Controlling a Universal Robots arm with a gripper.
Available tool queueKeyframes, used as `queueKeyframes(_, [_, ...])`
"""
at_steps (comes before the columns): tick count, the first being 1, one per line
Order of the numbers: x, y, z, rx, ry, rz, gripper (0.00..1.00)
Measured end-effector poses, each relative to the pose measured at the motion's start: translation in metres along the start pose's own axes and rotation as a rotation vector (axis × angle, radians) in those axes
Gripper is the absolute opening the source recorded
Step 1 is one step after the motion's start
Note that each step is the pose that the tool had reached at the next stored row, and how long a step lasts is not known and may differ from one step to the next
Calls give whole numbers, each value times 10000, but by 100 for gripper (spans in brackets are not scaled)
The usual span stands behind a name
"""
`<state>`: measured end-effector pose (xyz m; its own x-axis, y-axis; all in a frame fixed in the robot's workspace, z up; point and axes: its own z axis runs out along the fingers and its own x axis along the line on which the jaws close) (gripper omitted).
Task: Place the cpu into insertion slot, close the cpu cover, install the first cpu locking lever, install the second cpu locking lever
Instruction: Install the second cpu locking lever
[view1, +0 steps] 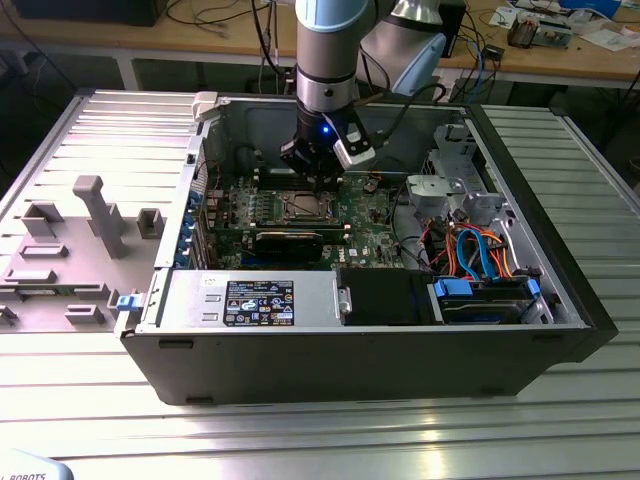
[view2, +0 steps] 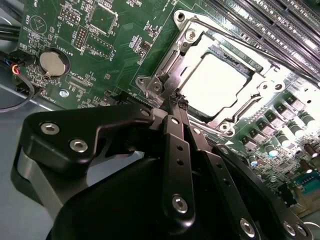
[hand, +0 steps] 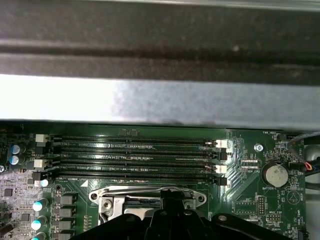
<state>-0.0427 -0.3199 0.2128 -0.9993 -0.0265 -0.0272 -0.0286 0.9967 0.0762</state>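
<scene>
My pincer (view2: 172, 102) is pinched shut, tips right at the edge of the insertion slot (view2: 220, 82). The cpu (view2: 217, 85) already sits in there, with the cpu cover (view2: 167, 65) down over it, inside the open computer case (view1: 560, 300) on the tabletop (view1: 320, 430).

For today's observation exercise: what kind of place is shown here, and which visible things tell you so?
Probably a robotics lab or test workshop: an open computer case lies on a ribbed metal table, a robot arm reaches into it, and cluttered workbenches stand behind.
</scene>
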Motion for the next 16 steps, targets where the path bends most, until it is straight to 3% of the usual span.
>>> queueKeyframes(4, [0,-2,-8,18,0,-2,11])
queueKeyframes(11, [-2,2,-77,118,2,-4,11])
queueKeyframes(16, [0,-51,-82,132,4,-3,11])
